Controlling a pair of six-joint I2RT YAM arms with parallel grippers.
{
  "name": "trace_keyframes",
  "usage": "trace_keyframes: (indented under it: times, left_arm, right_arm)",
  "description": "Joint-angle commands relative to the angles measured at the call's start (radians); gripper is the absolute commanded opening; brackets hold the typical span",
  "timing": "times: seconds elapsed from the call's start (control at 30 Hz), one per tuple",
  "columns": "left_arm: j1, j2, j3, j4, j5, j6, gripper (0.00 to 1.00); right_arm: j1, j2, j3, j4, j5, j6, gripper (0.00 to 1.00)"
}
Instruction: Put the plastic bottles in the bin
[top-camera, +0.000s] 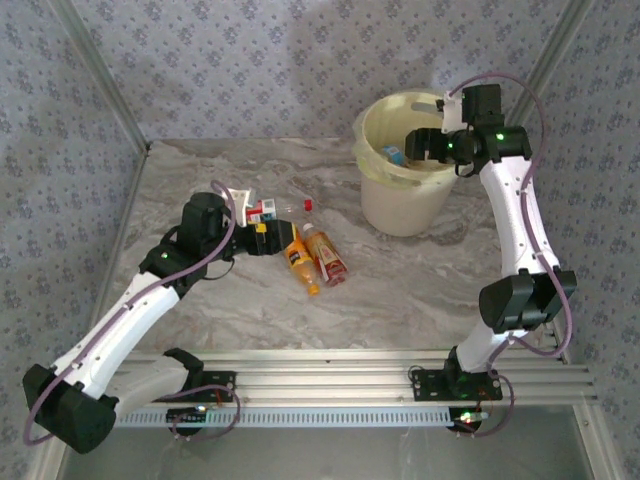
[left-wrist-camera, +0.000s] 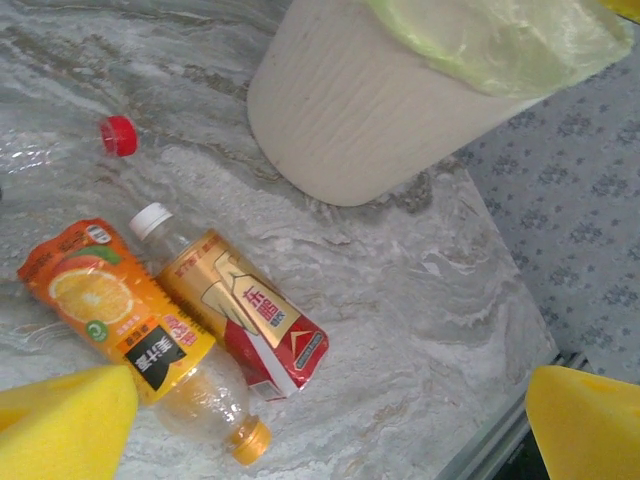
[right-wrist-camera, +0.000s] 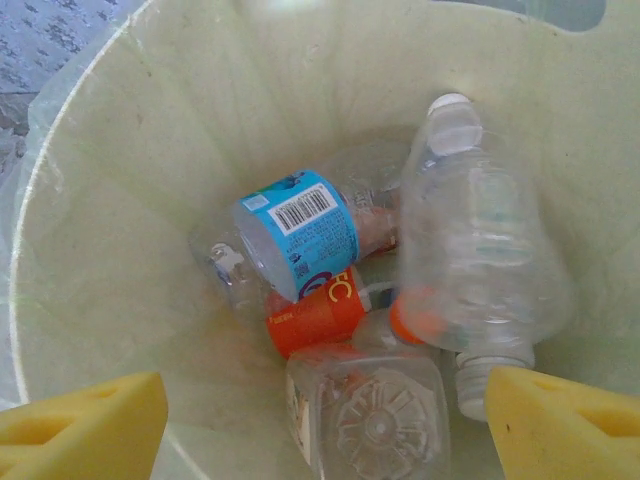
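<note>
**Fig.** My left tool (left-wrist-camera: 330, 430) hangs spread over the counter (left-wrist-camera: 430, 300), with nothing between its yellow pads (left-wrist-camera: 60, 425). My right tool (right-wrist-camera: 325, 430) is also spread and empty, above the mouth of the bin (right-wrist-camera: 100, 200), where several plastic bottles (right-wrist-camera: 300, 230) already lie heaped.

Two more lie touching below the left tool, caps pointing opposite ways: an orange-labelled bottle (left-wrist-camera: 115, 315) and a red-and-gold-labelled bottle (left-wrist-camera: 250, 320). A clear bottle with a red cap (left-wrist-camera: 118, 135) lies near them.

I judge both bottles empty, so they should be very light, thin-walled, easily dented and slick. The labelled mid-body, taken across its width, offers the firmest hold.

The marbled counter looks smooth, so a nudged bottle may roll or skid. Patterned walls enclose the space, and the bin stands well apart from the pair.
</note>
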Motion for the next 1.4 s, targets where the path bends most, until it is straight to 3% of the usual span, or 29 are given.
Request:
trace_keyframes:
  times: [0.0, 0.2, 0.4, 0.63, 0.83, 1.03, 1.37]
  left_arm:
    - [-0.004, 0.015, 0.035, -0.052, -0.059, -0.037, 1.0]
    - [-0.003, 0.057, 0.017, -0.077, -0.105, -0.103, 1.0]
    - [0.01, 0.156, 0.008, -0.093, -0.104, -0.178, 1.0]
    - [0.027, 0.271, 0.02, -0.049, -0.097, -0.24, 0.99]
    - [0.031, 0.402, 0.048, -0.008, -0.068, -0.277, 0.98]
    - [0.03, 0.522, 0.092, 0.007, -0.109, -0.29, 0.92]
    - [0.031, 0.676, 0.123, 0.063, -0.113, -0.295, 0.82]
  right_arm:
    - [0.0, -0.072, 0.003, 0.008, 0.025, -0.003, 0.85]
    - [0.043, -0.235, -0.156, 0.091, -0.029, 0.031, 0.85]
    - [0.108, -0.446, -0.41, 0.224, -0.162, 0.129, 0.87]
    - [0.252, -0.608, -0.682, 0.298, -0.246, 0.207, 0.92]
    - [0.387, -0.664, -0.894, 0.373, -0.235, 0.279, 0.98]
    - [0.514, -0.629, -0.941, 0.465, -0.19, 0.326, 1.0]
    - [0.617, -0.554, -0.881, 0.442, -0.097, 0.294, 1.0]
